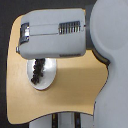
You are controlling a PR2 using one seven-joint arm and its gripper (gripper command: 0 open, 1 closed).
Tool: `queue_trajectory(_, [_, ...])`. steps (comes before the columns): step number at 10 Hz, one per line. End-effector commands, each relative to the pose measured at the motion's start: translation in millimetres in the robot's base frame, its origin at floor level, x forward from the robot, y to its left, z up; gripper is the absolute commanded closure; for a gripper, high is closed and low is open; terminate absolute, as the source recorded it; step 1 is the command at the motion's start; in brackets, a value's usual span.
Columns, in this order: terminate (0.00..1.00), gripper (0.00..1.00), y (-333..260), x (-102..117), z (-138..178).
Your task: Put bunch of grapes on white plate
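So, top-down-ish look from the exterior view: 1 desk point(70, 95) with a light wooden top and rounded corners, and 1 big grey robot arm point(55, 34) stretched across the upper part of it, coming in from the exterior view's right. The arm's boxy forearm has a dark vented strip on it and covers a good chunk of the desk's far side.

Things on the desk, counted: 1 white plate point(44, 80) and 1 bunch of grapes point(37, 70). That's all I can make out. The plate sits toward the exterior view's left, and its upper part is hidden under the arm, so only the lower portion of the round rim shows. The grapes are already lying on the plate, a dark elongated cluster running roughly top to bottom in the frame, with its top end tucked up against the underside of the arm. The picture is too blurry to pick out a leaf or stem.

As for the end effector point(22, 37), it's at the exterior view's left end of the arm, right above the plate area, but the fingers aren't visible from this angle, so I can't tell whether it's open, closed, or touching the grapes.
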Motion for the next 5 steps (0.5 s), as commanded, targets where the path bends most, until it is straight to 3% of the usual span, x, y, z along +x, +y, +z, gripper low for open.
queue_trajectory(1, [0.0,0.0,-75,9,54])
queue_trajectory(5, [0.0,0.0,-192,17,68])
